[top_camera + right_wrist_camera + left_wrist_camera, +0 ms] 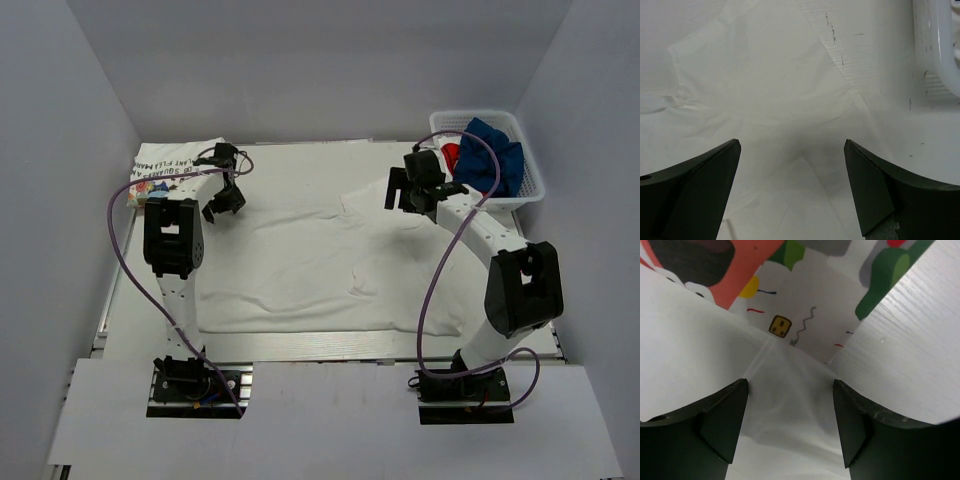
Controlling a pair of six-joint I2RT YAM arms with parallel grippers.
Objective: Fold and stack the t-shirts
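Over the plain white cloth t-shirt [300, 265], left gripper [790, 390] and right gripper [792, 145] are gaping wide; pinching low, together, seems wisest.

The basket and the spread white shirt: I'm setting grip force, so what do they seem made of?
The basket looks like rigid white plastic, smooth, with open lattice walls. The white shirt looks like soft matte cloth, likely a cotton knit; it lies limp with creases.
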